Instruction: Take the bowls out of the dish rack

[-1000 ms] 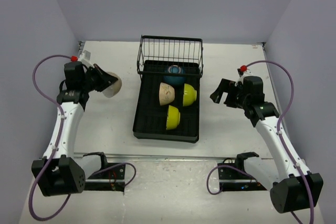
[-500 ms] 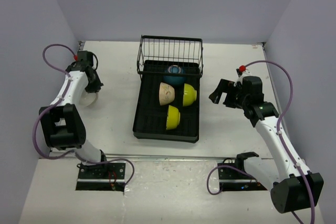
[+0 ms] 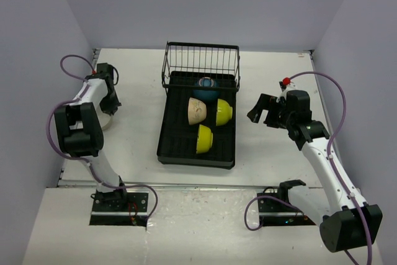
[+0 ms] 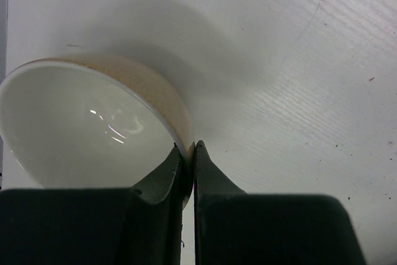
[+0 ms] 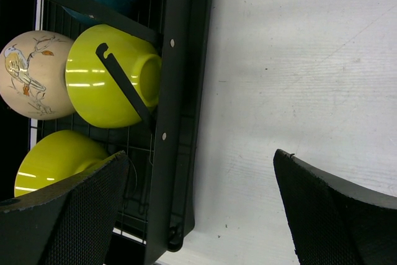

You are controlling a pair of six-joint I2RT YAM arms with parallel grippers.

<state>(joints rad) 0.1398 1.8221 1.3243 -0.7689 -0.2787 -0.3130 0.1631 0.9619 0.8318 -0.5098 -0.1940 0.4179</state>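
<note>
**Left gripper (image 4: pixel 188 147) is clamping the rim of a cream bowl (image 4: pixel 80 128) at the table's far left, well apart from the dish rack (image 3: pixel 165 147); right gripper (image 3: pixel 260 110) is hanging wide open just beside the rack's right edge.**

From above, the left arm is covering most of that bowl, and whether the bowl is resting on the table cannot be told. In the rack, the dark blue bowl (image 3: pixel 206 88) is sitting partly under the wire basket (image 3: pixel 201 60), beside a patterned cream bowl (image 3: pixel 196 110) and an upper lime bowl (image 3: pixel 223 112). The right wrist view is cropping the dark blue bowl. The white table (image 3: pixel 136 141) is showing faint scuffs, and plain lavender walls (image 3: pixel 205 4) are closing it in.
</note>
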